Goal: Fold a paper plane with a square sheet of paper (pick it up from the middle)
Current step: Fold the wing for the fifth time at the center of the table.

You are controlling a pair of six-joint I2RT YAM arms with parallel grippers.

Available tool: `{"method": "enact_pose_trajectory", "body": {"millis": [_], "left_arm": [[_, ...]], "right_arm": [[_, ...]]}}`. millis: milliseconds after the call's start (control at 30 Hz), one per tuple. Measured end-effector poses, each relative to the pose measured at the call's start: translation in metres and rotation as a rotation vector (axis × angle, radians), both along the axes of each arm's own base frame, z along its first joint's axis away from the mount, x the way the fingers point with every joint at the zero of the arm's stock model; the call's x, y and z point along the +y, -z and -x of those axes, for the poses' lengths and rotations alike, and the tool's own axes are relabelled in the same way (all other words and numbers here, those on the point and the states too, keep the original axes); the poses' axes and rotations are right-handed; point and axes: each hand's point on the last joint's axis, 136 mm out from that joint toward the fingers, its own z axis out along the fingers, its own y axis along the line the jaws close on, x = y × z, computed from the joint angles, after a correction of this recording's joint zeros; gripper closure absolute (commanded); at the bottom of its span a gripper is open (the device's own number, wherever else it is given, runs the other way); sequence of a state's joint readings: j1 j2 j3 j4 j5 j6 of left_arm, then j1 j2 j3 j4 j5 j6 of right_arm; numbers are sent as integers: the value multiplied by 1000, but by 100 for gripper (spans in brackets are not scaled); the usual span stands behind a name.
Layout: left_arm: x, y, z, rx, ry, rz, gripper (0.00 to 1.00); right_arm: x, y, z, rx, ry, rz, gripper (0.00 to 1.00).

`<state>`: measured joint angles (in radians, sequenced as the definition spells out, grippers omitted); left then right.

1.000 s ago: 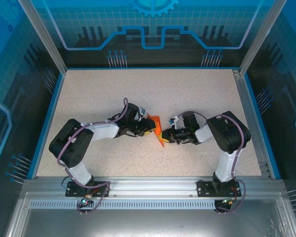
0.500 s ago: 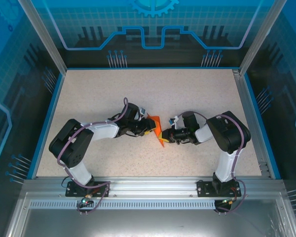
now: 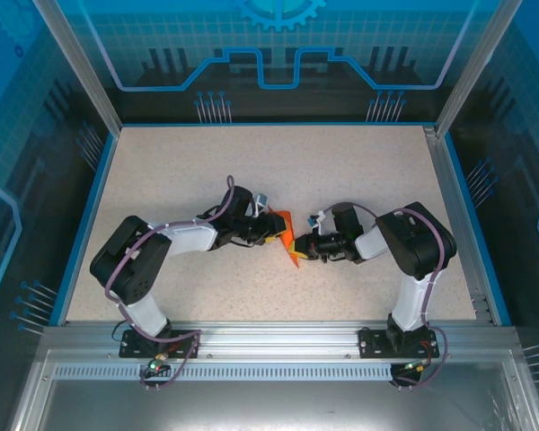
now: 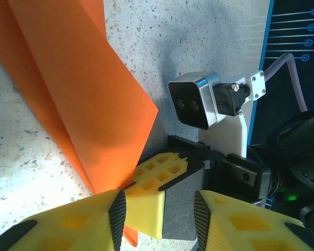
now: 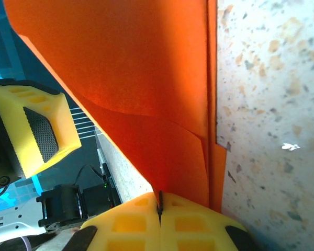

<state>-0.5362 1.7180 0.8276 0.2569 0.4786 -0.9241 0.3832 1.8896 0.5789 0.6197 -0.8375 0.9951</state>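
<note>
Orange paper (image 3: 290,241), partly folded and standing on edge, sits a little toward 6 o'clock from the middle of the speckled table (image 3: 341,162), between the two grippers. From above, the left gripper (image 3: 271,230) lies at the paper's 9 o'clock and the right gripper (image 3: 302,246) at its 3 o'clock, the two arms reaching in low and nearly level toward each other. In the right wrist view the right gripper (image 5: 159,219) has its yellow fingers pressed fully together on the lower edge of the paper (image 5: 136,78), whose layered folds rise toward 12 o'clock; one finger of the left gripper (image 5: 36,130) shows at 9 o'clock, behind the sheet and clear of it. In the left wrist view the left gripper (image 4: 157,209) stands partly open with nothing clamped between its pads; the paper (image 4: 78,89) slopes down from 11 o'clock to a corner just beside its left finger, and the right gripper's closed fingertips (image 4: 162,193) appear in the gap, pinching that corner. Whether the left finger touches the paper cannot be told.
</note>
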Motion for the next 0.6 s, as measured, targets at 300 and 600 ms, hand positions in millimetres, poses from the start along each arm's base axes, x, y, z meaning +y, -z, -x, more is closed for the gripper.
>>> {"method": "enact_pose_trajectory", "body": {"millis": [300, 600], "left_arm": [[-11, 9, 2, 11, 47, 8, 56], [-21, 18, -2, 8, 69, 19, 56]], "right_arm": [[0, 0, 0, 7, 7, 0, 100], [0, 0, 0, 7, 7, 1, 100]]}}
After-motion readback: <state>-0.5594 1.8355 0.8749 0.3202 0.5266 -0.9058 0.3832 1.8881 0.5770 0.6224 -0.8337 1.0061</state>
